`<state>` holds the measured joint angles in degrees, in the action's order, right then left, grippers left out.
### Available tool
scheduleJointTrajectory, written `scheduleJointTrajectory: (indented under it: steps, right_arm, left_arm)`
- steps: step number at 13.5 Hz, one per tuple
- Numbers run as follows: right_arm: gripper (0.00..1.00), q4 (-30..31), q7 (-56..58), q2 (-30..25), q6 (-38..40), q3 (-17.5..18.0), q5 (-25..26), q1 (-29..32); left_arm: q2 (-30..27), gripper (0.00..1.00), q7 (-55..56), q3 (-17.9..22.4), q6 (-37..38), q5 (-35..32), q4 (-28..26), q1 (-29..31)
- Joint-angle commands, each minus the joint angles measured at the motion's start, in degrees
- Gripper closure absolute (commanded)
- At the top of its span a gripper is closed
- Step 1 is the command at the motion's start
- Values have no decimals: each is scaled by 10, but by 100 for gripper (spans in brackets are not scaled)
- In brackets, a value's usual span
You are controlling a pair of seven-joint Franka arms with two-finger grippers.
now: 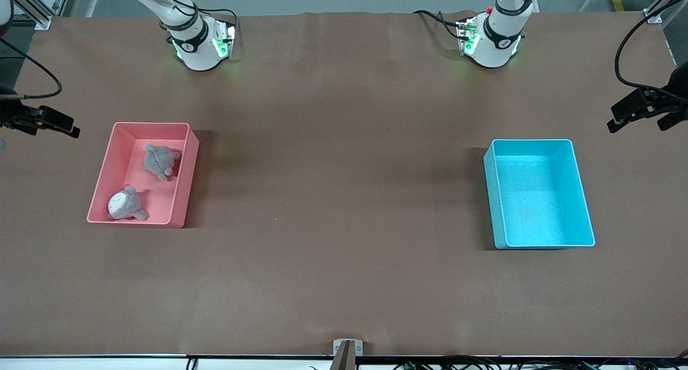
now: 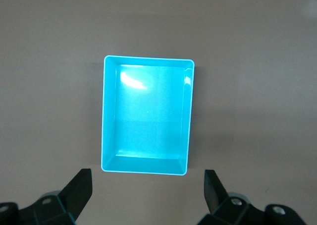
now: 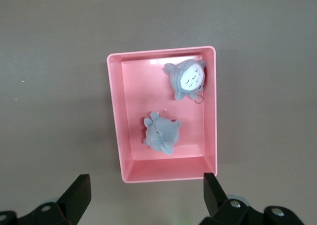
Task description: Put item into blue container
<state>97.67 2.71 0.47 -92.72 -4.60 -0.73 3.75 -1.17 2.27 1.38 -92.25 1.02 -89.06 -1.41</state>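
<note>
Front view: you have the blue container (image 1: 539, 193) toward the left arm's end of the table, nothing in it. The pink bin (image 1: 143, 174), toward the right arm's end, holds two grey plush toys (image 1: 160, 161) (image 1: 126, 204).

Left wrist view: left gripper (image 2: 147, 186) hangs over the blue container (image 2: 147, 117), fingers spread wide.

Right wrist view: right gripper (image 3: 146, 190) hangs over the pink bin (image 3: 164, 115), fingers spread, gripping nothing.

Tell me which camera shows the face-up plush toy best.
The right wrist view: the face-up plush toy lies in the pink bin, its closed eyes showing plainly. The front view shows it smaller, with only a pale face. The left wrist view does not show it.
</note>
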Motion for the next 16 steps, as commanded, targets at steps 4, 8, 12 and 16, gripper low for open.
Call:
scheduleJointTrajectory:
  steps: [4,8,12,16]
  right_arm:
    - [0,2,2,74,-39,4,12,33]
    - [0,132,1,74,-218,4,29,42]
    - [0,188,-9,108,-328,4,31,52]
    - [0,237,-10,133,-421,4,31,54]
  left_arm:
    - [-3,0,-9,2,8,9,6,-1]
    - [-2,0,-5,2,8,10,5,0]
    - [0,0,-2,1,8,9,6,-1]
    - [10,0,-2,1,5,11,5,-2]
